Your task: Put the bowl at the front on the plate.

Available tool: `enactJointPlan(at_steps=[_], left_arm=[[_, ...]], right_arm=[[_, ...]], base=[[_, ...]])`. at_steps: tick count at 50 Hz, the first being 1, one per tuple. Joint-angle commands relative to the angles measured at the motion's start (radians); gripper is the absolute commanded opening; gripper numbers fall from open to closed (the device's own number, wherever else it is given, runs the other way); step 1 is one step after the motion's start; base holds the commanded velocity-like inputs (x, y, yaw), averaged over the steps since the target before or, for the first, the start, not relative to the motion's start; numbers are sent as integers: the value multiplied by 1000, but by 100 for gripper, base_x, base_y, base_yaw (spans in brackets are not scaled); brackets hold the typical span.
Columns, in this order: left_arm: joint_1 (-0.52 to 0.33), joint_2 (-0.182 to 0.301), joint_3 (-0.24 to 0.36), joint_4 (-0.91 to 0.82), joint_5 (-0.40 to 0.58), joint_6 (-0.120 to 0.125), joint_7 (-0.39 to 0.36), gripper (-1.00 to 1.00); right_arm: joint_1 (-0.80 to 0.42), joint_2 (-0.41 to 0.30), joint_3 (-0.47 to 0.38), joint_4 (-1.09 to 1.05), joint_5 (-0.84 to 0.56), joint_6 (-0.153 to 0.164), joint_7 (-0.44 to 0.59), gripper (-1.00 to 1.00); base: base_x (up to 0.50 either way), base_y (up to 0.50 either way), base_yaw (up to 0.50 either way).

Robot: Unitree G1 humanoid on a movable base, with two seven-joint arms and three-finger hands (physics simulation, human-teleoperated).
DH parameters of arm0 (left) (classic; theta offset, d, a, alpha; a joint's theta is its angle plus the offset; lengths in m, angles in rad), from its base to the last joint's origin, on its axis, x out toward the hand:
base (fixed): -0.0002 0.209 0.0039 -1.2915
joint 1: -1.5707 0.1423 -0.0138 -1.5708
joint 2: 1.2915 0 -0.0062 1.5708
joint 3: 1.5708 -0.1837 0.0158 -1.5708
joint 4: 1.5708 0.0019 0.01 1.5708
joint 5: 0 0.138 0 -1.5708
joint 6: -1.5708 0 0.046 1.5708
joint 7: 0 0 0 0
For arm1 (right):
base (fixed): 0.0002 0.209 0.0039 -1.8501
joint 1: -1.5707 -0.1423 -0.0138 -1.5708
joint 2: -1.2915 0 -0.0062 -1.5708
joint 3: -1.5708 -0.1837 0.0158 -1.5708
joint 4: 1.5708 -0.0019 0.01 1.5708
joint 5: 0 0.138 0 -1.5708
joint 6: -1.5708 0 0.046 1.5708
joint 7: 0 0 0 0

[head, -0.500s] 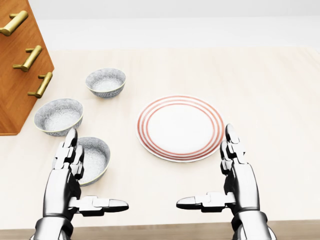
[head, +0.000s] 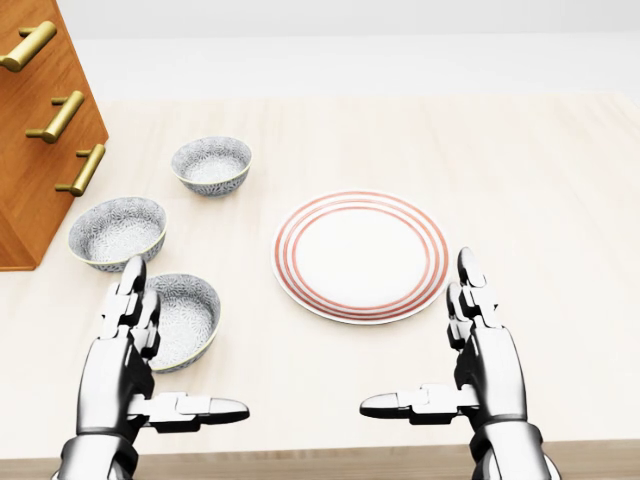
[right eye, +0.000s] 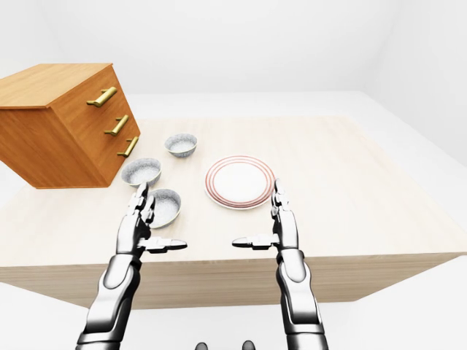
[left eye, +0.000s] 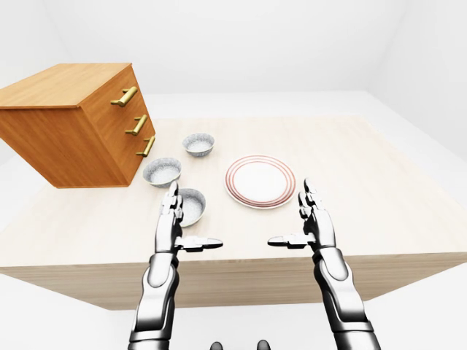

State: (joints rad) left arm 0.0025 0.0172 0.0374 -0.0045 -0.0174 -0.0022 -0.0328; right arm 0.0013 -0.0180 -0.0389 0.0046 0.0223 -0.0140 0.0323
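In your head view, the silver left robot hand [head: 118,372] covers the left rim of the speckled grey ceramic bowl [head: 192,315] lowest in the frame, so you cannot tell whether its fingers touch it. The orange-brown wooden drawer cabinet [head: 40,130] is cut by the left and top edges. The left arm and the arm of the right robot hand [head: 490,368] both run off the bottom edge. The pale wooden table [head: 560,180] runs past both sides. Two small dark shapes [left eye: 238,345] at the bottom edge of the left-eye view are too cropped to identify.

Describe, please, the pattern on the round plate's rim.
The white round plate bears concentric red rim rings; clearest in head view.
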Motion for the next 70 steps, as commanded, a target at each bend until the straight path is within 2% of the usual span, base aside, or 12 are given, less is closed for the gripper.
enactJointPlan(at_steps=[1, 3, 9, 17, 24, 28, 31, 36, 37, 38, 49, 70], left_arm=[[17, -3, 15, -43, 4, -29, 35, 100], [21, -3, 25, -51, 5, -49, 56, 100], [82, -5, 48, -152, -27, -18, 67, 100], [192, -34, 105, -294, -17, -63, 130, 100], [209, -59, 261, -320, -108, -85, 277, 100], [221, -66, 350, -326, -130, -41, 359, 100], [198, -61, 417, -285, -182, 67, 445, 100], [192, -51, 476, -254, -229, 40, 517, 100], [191, -51, 489, -246, -238, 46, 535, 100], [191, -40, 523, -230, -258, 89, 556, 100], [183, 6, 671, -122, -317, 89, 556, 100], [168, 50, 640, -62, -350, 89, 556, 100]], right_arm=[[-2, -1, -2, 1, -4, 7, -1, 100], [-3, -1, -3, 5, -3, 4, -2, 100], [-2, -1, -2, -1, -5, 13, -5, 100], [-3, -2, -3, 4, -7, 10, -6, 100], [-5, -2, -4, 4, -5, 20, -7, 100], [-6, -2, -5, 8, -6, 21, -12, 100], [-11, -2, -4, 12, -9, 27, -13, 100], [-10, -2, -5, 13, -7, 27, -14, 100], [-10, -2, -5, 15, -7, 25, -14, 100], [-12, -3, -6, 18, -8, 25, -15, 100], [-11, -2, -4, 14, -16, 39, -23, 100], [-5, -5, -20, 6, -5, 63, -46, 100]], base=[[0, 0, 0], [0, 0, 0], [0, 0, 0], [0, 0, 0], [0, 0, 0], [0, 0, 0], [0, 0, 0], [0, 0, 0], [0, 0, 0], [0, 0, 0], [0, 0, 0], [0, 0, 0]])
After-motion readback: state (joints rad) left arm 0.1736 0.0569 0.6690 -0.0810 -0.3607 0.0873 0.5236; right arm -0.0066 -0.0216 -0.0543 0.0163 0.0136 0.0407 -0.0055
